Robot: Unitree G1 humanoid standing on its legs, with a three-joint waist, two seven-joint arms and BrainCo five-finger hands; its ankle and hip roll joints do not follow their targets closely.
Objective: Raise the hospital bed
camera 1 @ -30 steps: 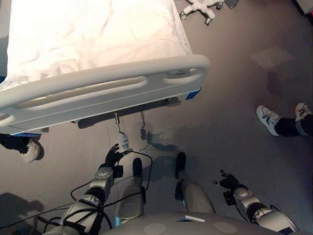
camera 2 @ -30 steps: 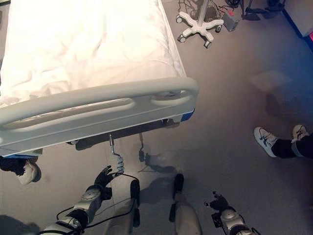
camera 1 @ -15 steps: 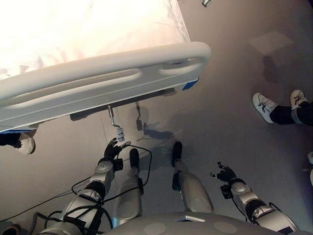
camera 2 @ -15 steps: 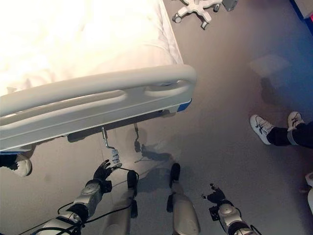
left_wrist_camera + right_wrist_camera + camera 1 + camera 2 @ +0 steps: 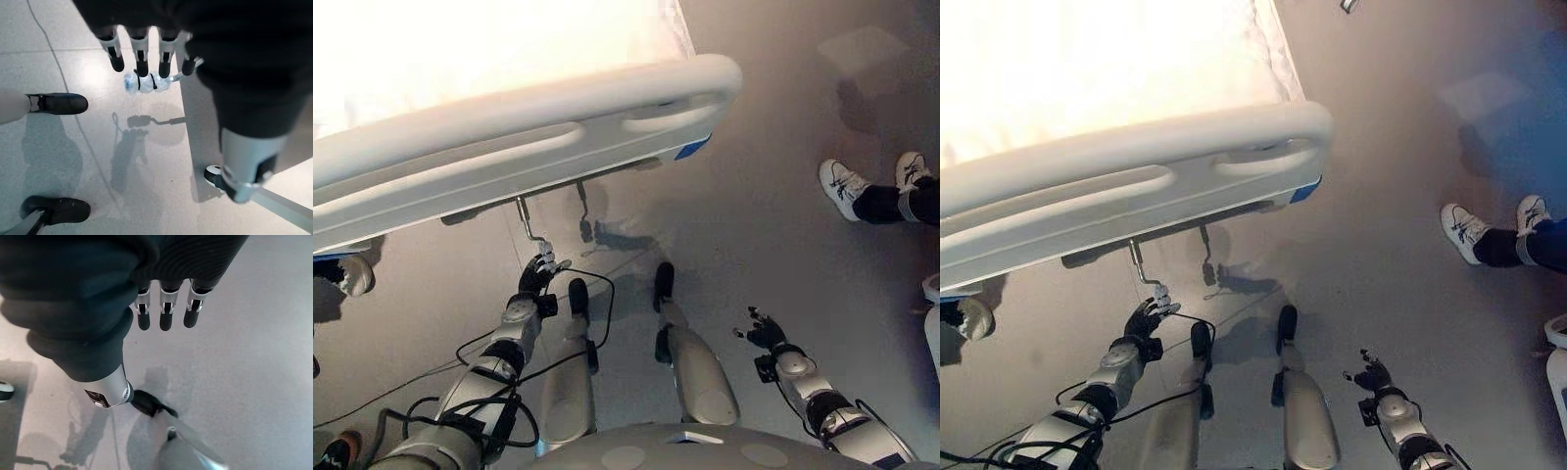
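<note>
Filling the upper left of the eye views is one hospital bed (image 5: 460, 59) with a white sheet, its grey footboard (image 5: 519, 157) running along the near edge and pierced by two long grip slots. From under that footboard one crank hangs toward the floor (image 5: 764, 245). The crank (image 5: 530, 230) is a bent metal rod ending in a pale, clear-looking handle (image 5: 146, 82); its shadow lies on the floor just beside it.

Reaching forward at that crank is the left hand (image 5: 536, 277). In the wrist view its fingers (image 5: 142, 58) are straight and relaxed, their dark tips lying against the handle without curling round it, and the thumb stands apart to one side. The hand is therefore open, touching rather than gripping.

Well apart, low at the right edge of the floor, the right hand (image 5: 764, 333) hangs over bare floor with fingers (image 5: 165, 313) straight and holding nothing.

Two white shoes (image 5: 847, 186) of a person stand at the far right, and another shoe (image 5: 352, 276) shows at the left edge below the footboard.
</note>
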